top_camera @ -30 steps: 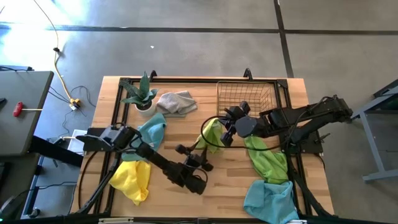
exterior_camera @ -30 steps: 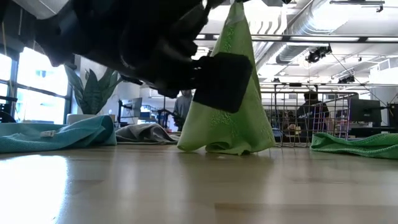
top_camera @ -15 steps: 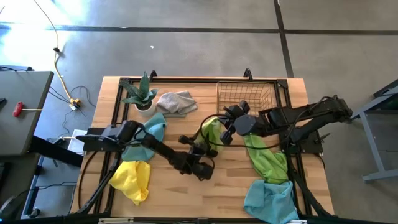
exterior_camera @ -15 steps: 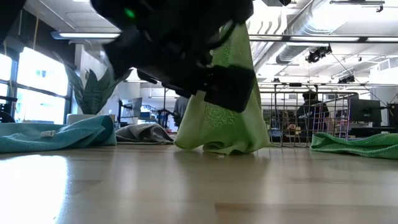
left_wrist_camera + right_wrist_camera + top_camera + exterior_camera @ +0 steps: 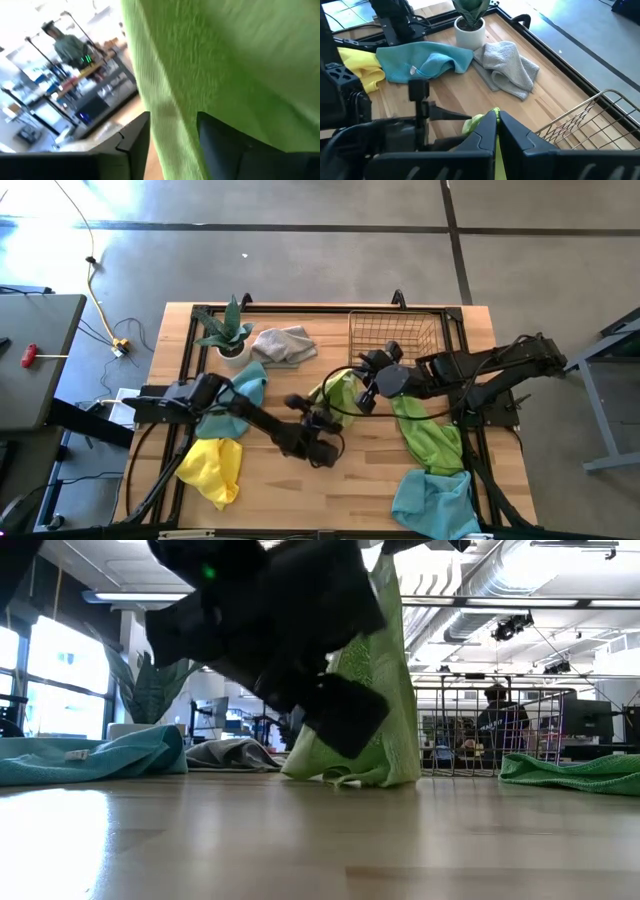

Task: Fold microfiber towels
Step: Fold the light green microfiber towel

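Hanging mid-desk (image 5: 270,480), the lime towel (image 5: 340,392) is pinched at its top by the right gripper (image 5: 362,398), fingers clamped on it. The left gripper (image 5: 318,423) straddles a lower edge, fingers apart; it should close squarely before pulling taut.

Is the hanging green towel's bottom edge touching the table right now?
Touching. The low view shows the lime green towel bunched on the table, with no gap beneath.
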Available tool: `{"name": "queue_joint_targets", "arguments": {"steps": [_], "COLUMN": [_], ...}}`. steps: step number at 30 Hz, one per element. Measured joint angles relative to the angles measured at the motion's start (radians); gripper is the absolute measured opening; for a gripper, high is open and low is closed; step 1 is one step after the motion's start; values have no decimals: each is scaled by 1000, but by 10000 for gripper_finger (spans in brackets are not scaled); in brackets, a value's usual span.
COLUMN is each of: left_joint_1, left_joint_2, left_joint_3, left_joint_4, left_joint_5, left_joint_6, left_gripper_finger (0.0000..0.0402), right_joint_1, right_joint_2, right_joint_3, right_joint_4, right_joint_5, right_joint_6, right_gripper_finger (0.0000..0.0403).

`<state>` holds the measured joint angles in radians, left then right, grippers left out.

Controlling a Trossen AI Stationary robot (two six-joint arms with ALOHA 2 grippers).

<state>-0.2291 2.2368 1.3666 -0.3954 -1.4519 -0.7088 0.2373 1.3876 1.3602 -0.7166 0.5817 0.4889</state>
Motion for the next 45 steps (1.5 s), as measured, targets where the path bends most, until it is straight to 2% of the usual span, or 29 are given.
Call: {"name": "queue_joint_targets", "arguments": {"steps": [6,12,17,22,26,31,35,38,45], "left_joint_1": [33,24,-1,-13,-26,-67,-95,-117,-164], "left_joint_2": [0,-6,-7,-22,-69,-193,-314,-408,-591], "left_joint_3": [-22,-113,-148,-149,-153,-156,-154,-153,-153], "left_joint_4": [-232,-230,-233,-238,-249,-257,-252,-247,-247], "left_joint_5": [136,196,182,189,253,439,631,758,936], "left_joint_6": [-280,-444,-512,-448,-322,-42,148,225,351], "left_gripper_finger": [110,90,72,12,6,2,1,1,0], "right_joint_1": [2,2,2,2,4,29,56,85,177], "right_joint_2": [0,0,0,0,1,1,1,1,1], "right_joint_3": [0,0,0,0,0,0,0,0,0], "right_joint_4": [0,0,2,1,-14,-62,-69,-69,-66], "right_joint_5": [-36,-36,-36,-36,-37,-43,-116,-173,-175], "right_joint_6": [4,4,4,1,0,-75,-132,-152,-158], "right_gripper_finger": [0,0,0,0,0,0,0,0,0]}}
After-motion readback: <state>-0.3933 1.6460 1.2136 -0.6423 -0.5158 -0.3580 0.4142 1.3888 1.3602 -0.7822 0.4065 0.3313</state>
